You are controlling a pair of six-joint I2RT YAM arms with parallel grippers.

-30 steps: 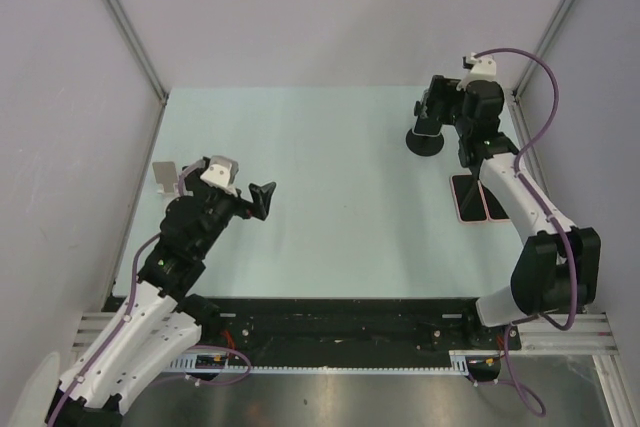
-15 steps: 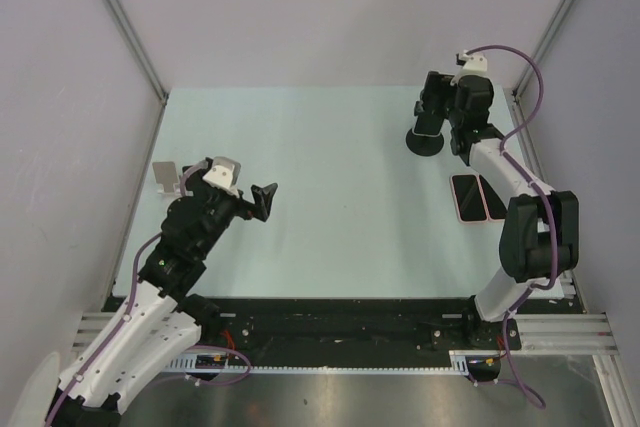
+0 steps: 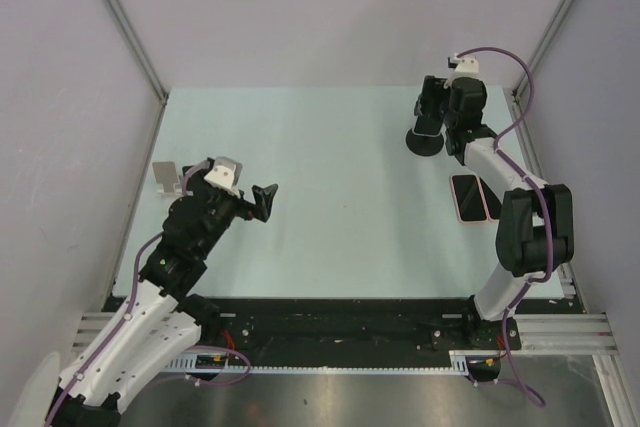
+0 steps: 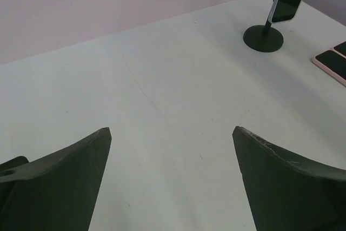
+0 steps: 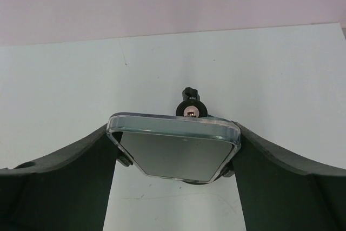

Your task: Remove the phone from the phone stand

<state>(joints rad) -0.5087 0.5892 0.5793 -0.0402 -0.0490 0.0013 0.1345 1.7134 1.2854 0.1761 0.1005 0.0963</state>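
Phone [image 5: 175,152] sits on the black phone stand [image 3: 425,142] near the far right corner of the pale green table [image 3: 320,167]. It is still mounted on the stand, above the round base. Right gripper [image 5: 174,133] is at the phone, one finger on each side, and the inner faces of the fingers [image 5: 86,171] meet the phone's two opposite edges, so it is pinching the phone. The stand's black knob [image 5: 189,109] with a shiny screw head shows just behind the phone's top edge. In the top view the right arm reaches toward the far edge, and the right gripper [image 3: 435,112] covers most of the phone there. Left wrist view shows the phone [image 4: 285,4] upright on the stand's post, screen dark, over the disc base [image 4: 263,39]. Left gripper [image 3: 263,200] hangs over the left half of the table, well apart from the stand, with fingers spread wide and nothing between them. A pair of flat dark phones with pinkish rims [image 3: 468,197] lies side by side near the right edge, on the near side of the stand. A small white stand [image 3: 165,177] sits at the left edge, just beside the left arm.
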